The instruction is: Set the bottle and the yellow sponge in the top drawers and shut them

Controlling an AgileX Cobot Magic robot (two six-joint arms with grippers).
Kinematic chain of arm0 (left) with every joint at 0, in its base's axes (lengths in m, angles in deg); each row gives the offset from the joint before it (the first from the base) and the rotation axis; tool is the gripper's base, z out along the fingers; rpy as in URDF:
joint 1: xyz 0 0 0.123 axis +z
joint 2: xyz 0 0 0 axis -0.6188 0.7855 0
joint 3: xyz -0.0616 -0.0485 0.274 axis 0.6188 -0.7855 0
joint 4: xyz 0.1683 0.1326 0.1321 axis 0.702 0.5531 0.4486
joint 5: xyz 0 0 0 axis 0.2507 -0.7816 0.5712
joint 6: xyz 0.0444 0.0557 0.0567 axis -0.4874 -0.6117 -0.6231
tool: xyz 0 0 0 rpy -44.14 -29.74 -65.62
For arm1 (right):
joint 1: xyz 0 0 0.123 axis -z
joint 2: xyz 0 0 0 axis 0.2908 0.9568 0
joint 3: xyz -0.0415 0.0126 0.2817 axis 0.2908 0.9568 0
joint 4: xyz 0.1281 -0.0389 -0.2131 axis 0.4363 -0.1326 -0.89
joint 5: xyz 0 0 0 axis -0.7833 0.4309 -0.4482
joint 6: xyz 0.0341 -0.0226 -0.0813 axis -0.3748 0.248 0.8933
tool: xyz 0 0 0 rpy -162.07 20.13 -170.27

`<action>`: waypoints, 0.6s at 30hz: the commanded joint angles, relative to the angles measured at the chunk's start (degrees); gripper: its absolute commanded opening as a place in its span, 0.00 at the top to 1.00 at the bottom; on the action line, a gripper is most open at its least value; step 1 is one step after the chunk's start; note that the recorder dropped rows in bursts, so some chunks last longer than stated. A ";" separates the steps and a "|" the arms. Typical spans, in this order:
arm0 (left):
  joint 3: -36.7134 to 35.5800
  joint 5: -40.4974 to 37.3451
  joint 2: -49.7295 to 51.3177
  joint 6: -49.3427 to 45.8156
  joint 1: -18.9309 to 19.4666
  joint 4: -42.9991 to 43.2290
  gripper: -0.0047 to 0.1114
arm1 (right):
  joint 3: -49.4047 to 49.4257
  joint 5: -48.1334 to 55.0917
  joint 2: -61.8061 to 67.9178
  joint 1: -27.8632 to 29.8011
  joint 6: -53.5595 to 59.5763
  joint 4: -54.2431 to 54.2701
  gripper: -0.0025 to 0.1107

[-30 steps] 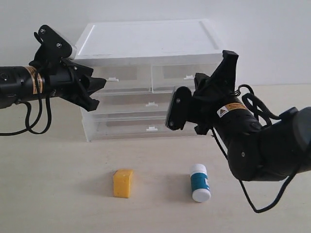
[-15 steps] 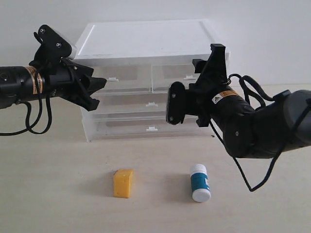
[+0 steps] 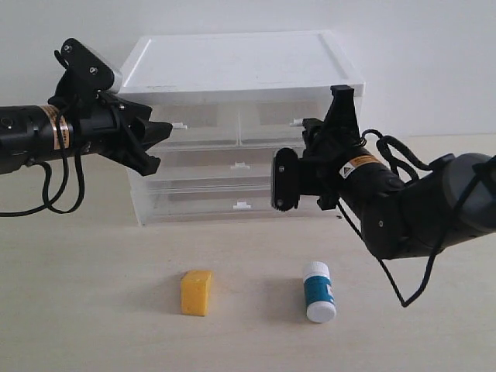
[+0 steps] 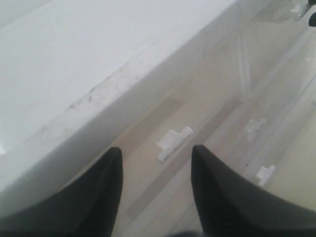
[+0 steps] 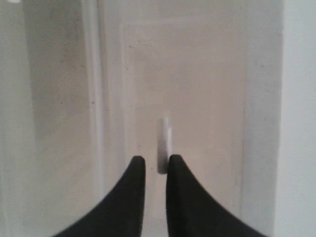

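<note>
The cabinet [image 3: 232, 66] has both top drawers [image 3: 203, 124] shut and nothing stowed yet. My left gripper [image 4: 155, 153] hangs with fingers apart before the left tab [image 4: 174, 143]. My right gripper [image 5: 154, 160] has fingers nearly together around the right tab [image 5: 164, 143], though I cannot tell if they pinch it. The bottle [image 3: 318, 291] and the yellow sponge [image 3: 195, 292] lie toward the desk's [image 3: 93, 310] front edge

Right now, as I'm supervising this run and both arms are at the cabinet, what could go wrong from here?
The right gripper has only its tips around the end of the small right tab handle, so a pull may slip off. The left gripper is open and short of the left tab handle; closing now would likely miss it.
</note>
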 commanded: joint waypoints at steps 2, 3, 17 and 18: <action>0.25 1.39 -0.29 -0.04 -0.21 -1.15 0.60 | 1.41 2.51 -0.12 0.11 0.22 3.93 0.87; 0.25 1.39 -0.29 -0.04 -0.21 -1.15 0.60 | 1.80 1.42 -0.12 -0.03 0.59 3.62 0.83; 0.25 1.39 -0.29 -0.04 -0.21 -1.15 0.60 | 1.79 -1.45 0.00 -0.29 -0.41 1.02 0.61; 0.25 1.39 -0.29 -0.04 -0.21 -1.15 0.60 | 1.40 -1.21 0.00 -0.29 -0.41 1.04 0.61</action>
